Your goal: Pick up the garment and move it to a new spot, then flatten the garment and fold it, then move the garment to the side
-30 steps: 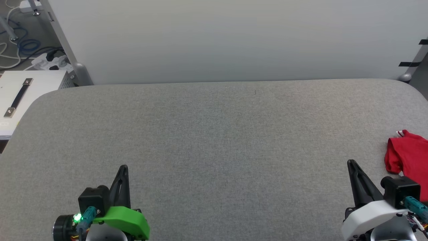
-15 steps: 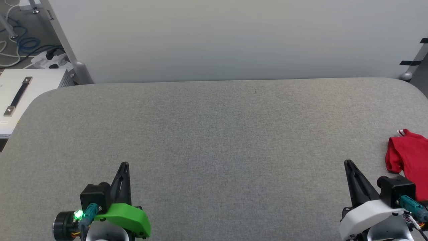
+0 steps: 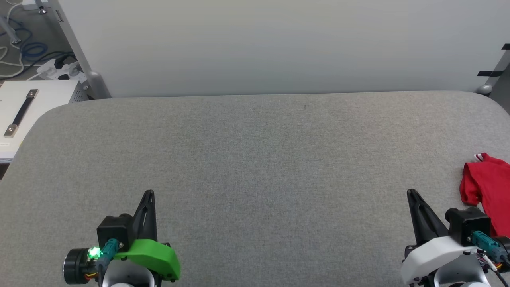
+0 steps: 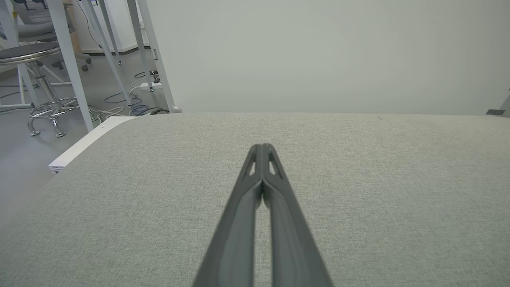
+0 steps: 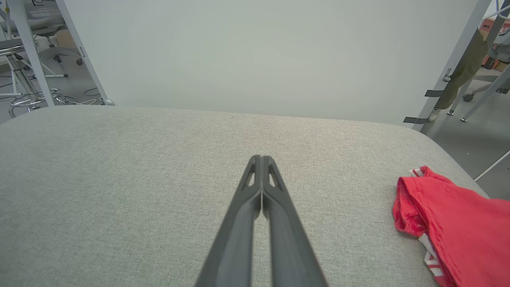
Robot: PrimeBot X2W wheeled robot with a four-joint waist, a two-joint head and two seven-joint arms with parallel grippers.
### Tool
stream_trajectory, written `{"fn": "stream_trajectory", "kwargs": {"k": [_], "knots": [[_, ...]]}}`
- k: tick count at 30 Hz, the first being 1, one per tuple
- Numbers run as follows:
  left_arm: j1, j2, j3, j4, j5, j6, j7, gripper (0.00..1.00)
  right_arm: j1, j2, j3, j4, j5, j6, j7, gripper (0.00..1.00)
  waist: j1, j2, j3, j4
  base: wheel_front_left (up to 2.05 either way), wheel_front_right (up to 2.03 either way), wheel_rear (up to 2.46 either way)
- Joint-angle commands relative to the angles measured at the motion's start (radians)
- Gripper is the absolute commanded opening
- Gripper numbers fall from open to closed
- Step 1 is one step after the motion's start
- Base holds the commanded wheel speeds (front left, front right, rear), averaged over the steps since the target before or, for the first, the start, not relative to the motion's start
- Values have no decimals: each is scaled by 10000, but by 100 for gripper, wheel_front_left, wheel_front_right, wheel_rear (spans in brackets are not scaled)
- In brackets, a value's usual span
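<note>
Grey woven fabric covers one broad table with rounded corners (image 3: 255, 159), which spans the head view; a plain pale wall panel (image 3: 279, 44) stands behind its far edge. At upper left of that view, on the floor, lie loose blue and white cables (image 3: 24, 52), and one white case with a black strap handle (image 3: 24, 111) sits beside the table.

Count: one garment, two grippers.

The left gripper (image 3: 148, 194) (image 4: 262, 147), lower left, has its two dark fingers pressed together on nothing. The right gripper (image 3: 410, 192) (image 5: 261, 158), lower right, is likewise closed and empty.

The red jersey T-shirt (image 3: 488, 183) (image 5: 458, 223) lies bunched on the table at the right edge of the head view, partly cut off by the frame, near the right gripper but apart from it. Striped white trim shows at its top corner and lower fold; what seems to be the plain back faces up.
</note>
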Motion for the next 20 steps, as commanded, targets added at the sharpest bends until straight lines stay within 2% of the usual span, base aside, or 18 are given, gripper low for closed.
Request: {"fn": "stream_trajectory", "kwargs": {"k": [1, 20], "knots": [[-109, -127, 82, -73, 156, -71, 51, 0, -218, 29, 36, 68, -143, -9, -64, 0, 0, 0, 6, 1, 0, 0, 0], [-146, -551, 546, -307, 875, -421, 450, 0, -425, 121, 77, 355, -357, -11, -154, 0, 0, 0, 85, 12, 0, 0, 0]]}}
